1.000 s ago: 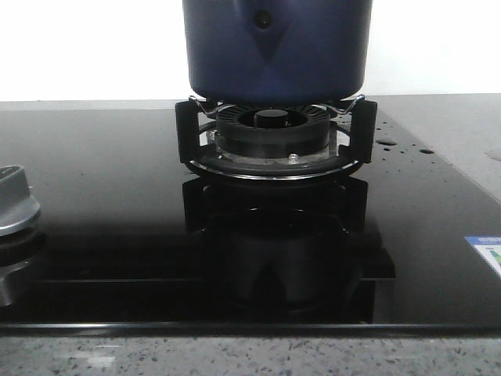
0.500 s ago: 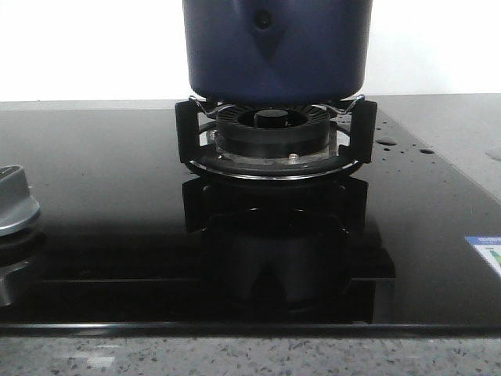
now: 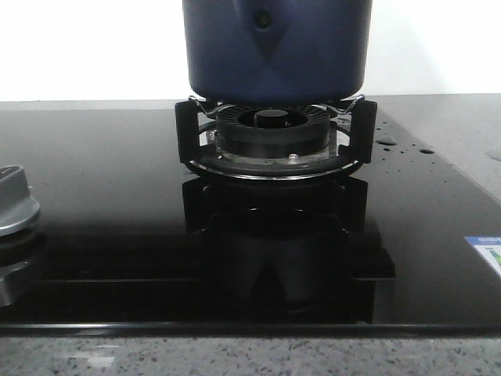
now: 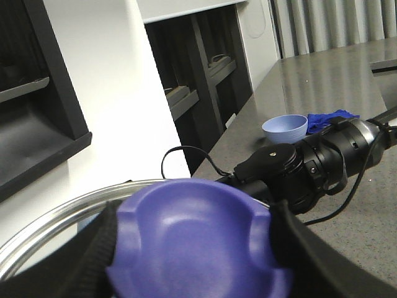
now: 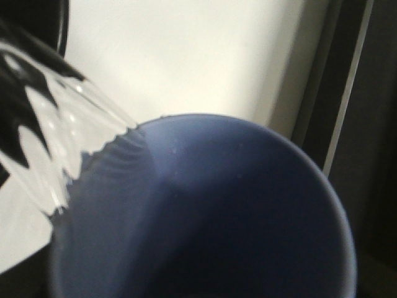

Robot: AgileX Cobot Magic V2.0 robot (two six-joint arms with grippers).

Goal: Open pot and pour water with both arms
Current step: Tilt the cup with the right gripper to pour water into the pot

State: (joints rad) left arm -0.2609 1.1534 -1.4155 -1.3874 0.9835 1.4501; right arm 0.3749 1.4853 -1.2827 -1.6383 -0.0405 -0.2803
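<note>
The dark navy-blue pot (image 3: 274, 51) stands on the black burner ring (image 3: 272, 133); its top is cut off in the front view, and no gripper shows there. In the left wrist view my left gripper (image 4: 195, 254) is shut on the purple-blue lid knob (image 4: 198, 230), with black fingers (image 4: 310, 261) on both sides. The lid's metal rim (image 4: 62, 214) curves behind. In the right wrist view the inside of a blue cup (image 5: 217, 211) fills the jaw area of my right gripper (image 5: 198, 279). The fingers are hidden. Something clear and wavy (image 5: 56, 130) lies over the cup's rim.
A silver stove knob (image 3: 14, 205) sits at the left of the glossy black cooktop (image 3: 109, 196), with water drops (image 3: 385, 141) to the right of the burner. The left wrist view shows my right arm (image 4: 310, 164), a light blue bowl (image 4: 285, 127), a blue cloth (image 4: 329, 118) and dark shelves (image 4: 192, 74).
</note>
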